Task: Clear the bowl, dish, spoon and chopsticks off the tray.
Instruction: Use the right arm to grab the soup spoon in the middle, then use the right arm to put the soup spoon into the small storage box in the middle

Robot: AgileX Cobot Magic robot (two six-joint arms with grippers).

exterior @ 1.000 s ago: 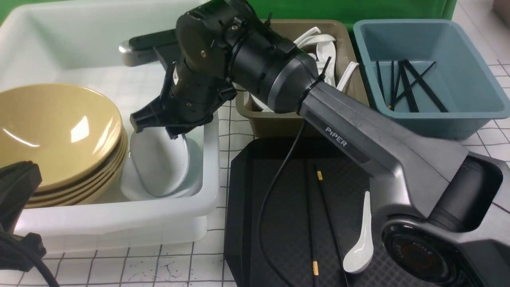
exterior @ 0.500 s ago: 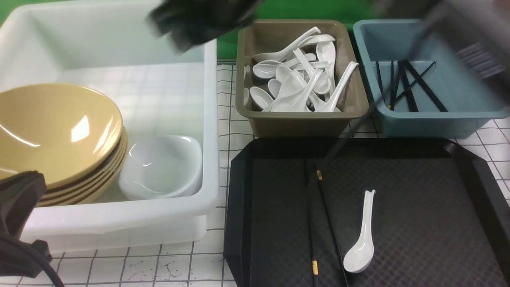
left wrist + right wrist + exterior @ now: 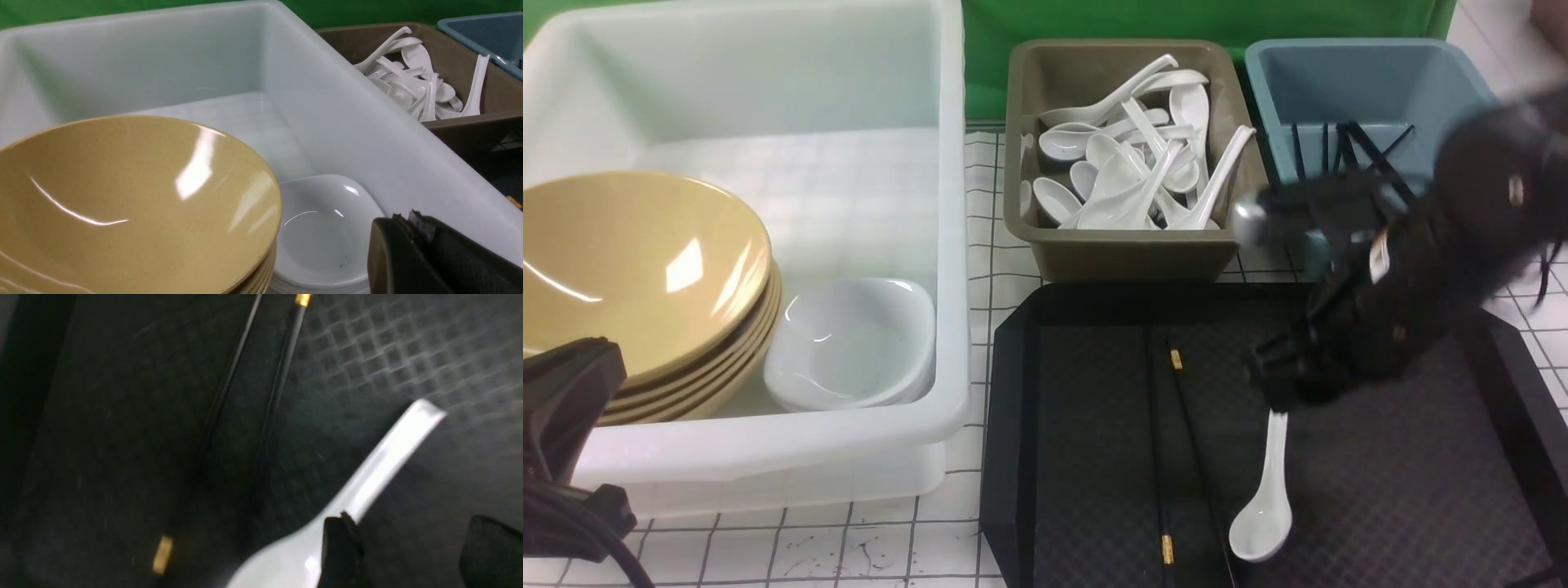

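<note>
Two of the four pieces lie on the tray (image 3: pixel 1405 523): the spoon (image 3: pixel 1262 498), scoop toward the near rim and handle pointing at the bins, and the chopsticks (image 3: pixel 1176 441), side by side just to its left and not touching it. The bowl (image 3: pixel 637 261) tops a stack of like bowls in the white tub (image 3: pixel 956 245), with the dish (image 3: pixel 854 343) just beside that stack, so those two look already cleared, each nested with its own kind to save room. The right pincer (image 3: pixel 414 555) hovers low over the spoon's handle with its jaws spread wide and nothing between them. One finger overlaps the spoon in the wrist view, though contact cannot be judged through the blur. That wide stance probably serves to straddle the narrow handle, the easiest part to pinch on a glossy, curved piece. The olive bin (image 3: pixel 1127 253) of spoons, directly beyond the tray, seems the likely drop, and the blue bin (image 3: pixel 1339 82) holds other chopsticks. The left pincer (image 3: pixel 408 228) is pressed together and empty, parked by the tub, clear of the right arm's working space.
</note>
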